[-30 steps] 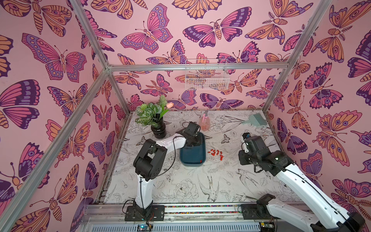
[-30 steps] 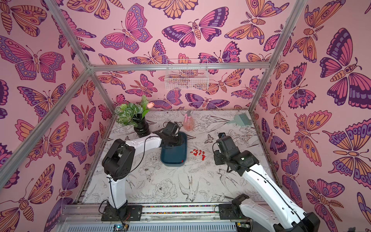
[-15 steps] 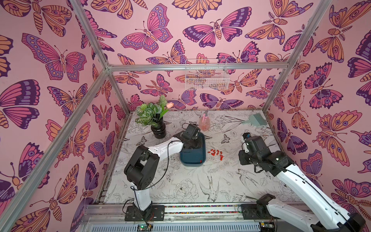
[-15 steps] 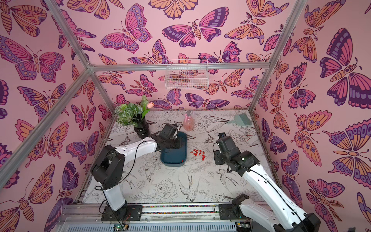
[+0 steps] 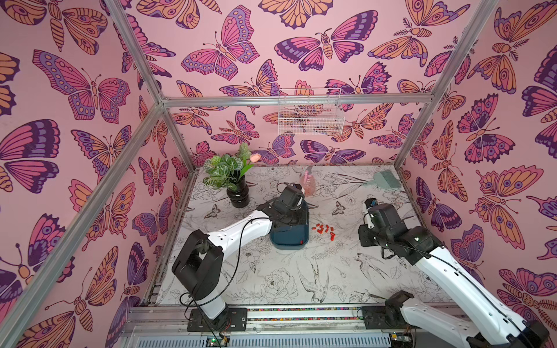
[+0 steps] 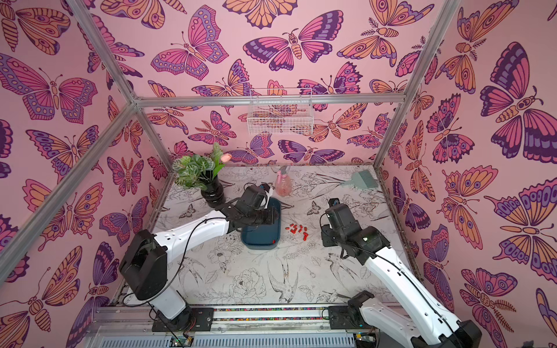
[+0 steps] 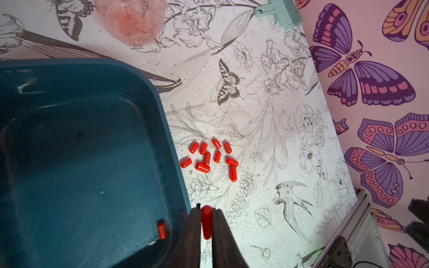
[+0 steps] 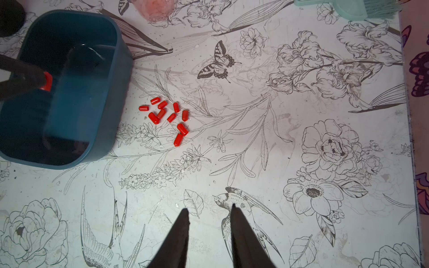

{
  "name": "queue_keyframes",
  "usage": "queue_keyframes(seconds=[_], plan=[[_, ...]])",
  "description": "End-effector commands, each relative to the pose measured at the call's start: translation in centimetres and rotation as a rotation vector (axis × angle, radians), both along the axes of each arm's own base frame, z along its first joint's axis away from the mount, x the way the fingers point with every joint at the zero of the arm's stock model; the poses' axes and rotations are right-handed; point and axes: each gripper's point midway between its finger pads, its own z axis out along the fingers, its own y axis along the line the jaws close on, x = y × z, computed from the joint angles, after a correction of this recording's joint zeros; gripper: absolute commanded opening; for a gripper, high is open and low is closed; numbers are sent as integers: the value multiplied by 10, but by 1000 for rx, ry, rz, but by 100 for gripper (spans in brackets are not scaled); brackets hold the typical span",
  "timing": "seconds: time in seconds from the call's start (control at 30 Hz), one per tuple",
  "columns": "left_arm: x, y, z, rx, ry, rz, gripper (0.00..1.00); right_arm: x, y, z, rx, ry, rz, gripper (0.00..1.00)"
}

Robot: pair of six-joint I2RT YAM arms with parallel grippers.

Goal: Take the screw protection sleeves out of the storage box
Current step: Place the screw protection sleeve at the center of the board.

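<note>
Nearest, one red-orange plastic sleeve (image 7: 162,229) lies in the dark teal rectangular plastic box (image 7: 81,139), at its end toward the front edge of the white flower-printed bench (image 8: 278,162). Ten more sleeves (image 7: 210,157) cluster just beside the box, toward the right edge. The left pincer (image 7: 207,208) pinches a twelfth sleeve (image 7: 206,221) above the box; the right pincer (image 8: 209,207) hangs part-open, empty.

The screw protection sleeves (image 7: 202,167) are smooth, glossy red-orange plastic with small highlights. The storage box (image 7: 92,150) is smooth teal plastic with a soft sheen on its floor. The fingers (image 7: 221,236) of my left tool (image 7: 207,210) look matt black. The surface (image 8: 255,162) is a matt printed sheet, lightly speckled. The cage frame (image 5: 226,101) is brushed metal; the basket (image 5: 310,125) is white-coated wire.
</note>
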Motion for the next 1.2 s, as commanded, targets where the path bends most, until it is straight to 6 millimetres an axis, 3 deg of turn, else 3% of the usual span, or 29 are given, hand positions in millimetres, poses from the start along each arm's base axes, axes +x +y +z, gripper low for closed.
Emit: queue_keyframes(seconds=[0.0, 0.57, 0.7, 1.17], plan=[[-9, -4, 5, 20, -6, -21, 15, 7, 2, -2, 8, -11, -20, 35], [-18, -56, 19, 11, -24, -111, 15, 8, -11, -3, 44, -21, -63, 35], [-13, -65, 10, 23, -15, -116, 15, 7, -13, -1, 48, -31, -71, 35], [-2, -83, -54, 107, 64, -128, 15, 9, -20, 0, 68, -34, -105, 36]])
